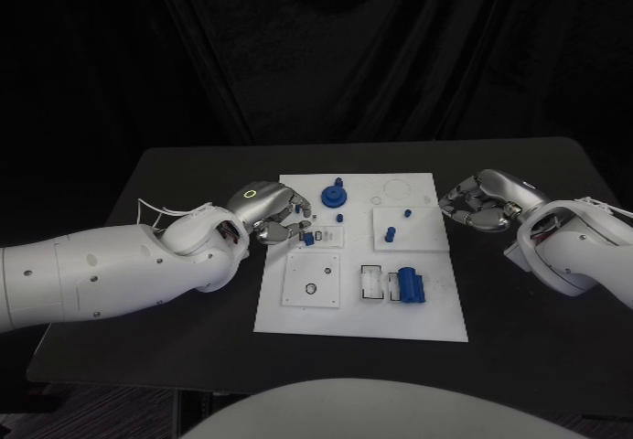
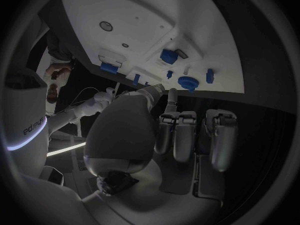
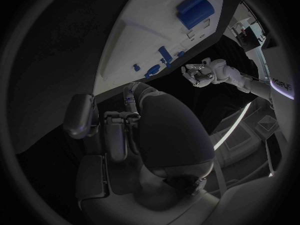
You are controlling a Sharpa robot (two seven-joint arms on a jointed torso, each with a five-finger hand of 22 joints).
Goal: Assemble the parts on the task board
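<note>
Left hand (image 1: 268, 212) at the task board (image 1: 363, 325); right hand (image 1: 477, 203) beside it.
Small blue parts (image 1: 310, 238) lie just beyond the left fingers (image 1: 293, 222), which look empty, part-curled; right fingers curled, holding nothing.

Left robot hand (image 1: 271, 212) with fingers curled downward; right robot hand (image 1: 479, 203) curled, empty.

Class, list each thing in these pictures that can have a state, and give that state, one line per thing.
Left robot hand: over the board's left edge, fingers curled, holding nothing visible.
Right robot hand: off the board's right edge, fingers curled, empty.
Task board: flat on the table.
Gear: on the board.
Pegs: upright.
Cylinders: lying side by side.
</note>
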